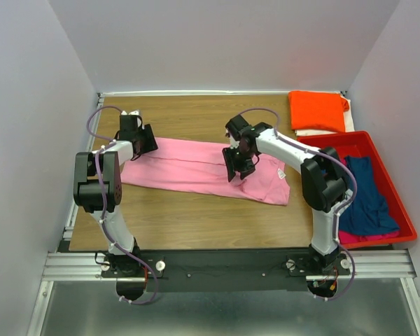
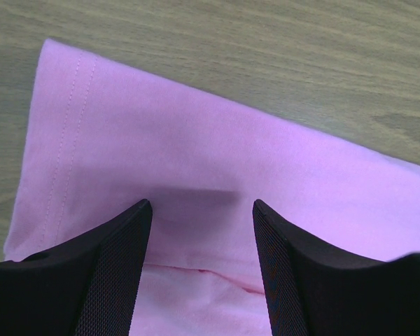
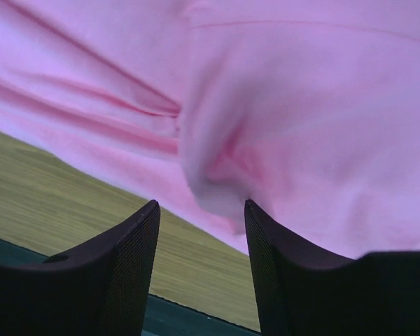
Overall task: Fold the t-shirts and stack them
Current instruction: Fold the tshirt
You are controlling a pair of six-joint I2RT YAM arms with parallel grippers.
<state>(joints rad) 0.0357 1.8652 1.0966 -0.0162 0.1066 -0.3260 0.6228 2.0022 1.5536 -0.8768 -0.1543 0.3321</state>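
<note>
A light pink t-shirt [image 1: 189, 166] lies as a long folded band across the wooden table [image 1: 196, 217]. My left gripper [image 1: 147, 140] stands open over its left end; in the left wrist view the fingertips [image 2: 141, 210] straddle flat pink cloth [image 2: 196, 140] near a stitched hem. My right gripper [image 1: 235, 166] hovers open above the shirt's right part. In the right wrist view a small bunched fold of pink cloth [image 3: 217, 189] sits just off the right fingertip [image 3: 255, 213], and bare table shows between the jaws. A folded orange t-shirt [image 1: 318, 110] lies at the back right.
A red plastic bin [image 1: 334, 136] stands at the right edge of the table. It holds a navy t-shirt [image 1: 367, 199] over a magenta one [image 1: 360, 238]. Something white [image 1: 315, 131] lies under the orange shirt. Grey walls close in on three sides.
</note>
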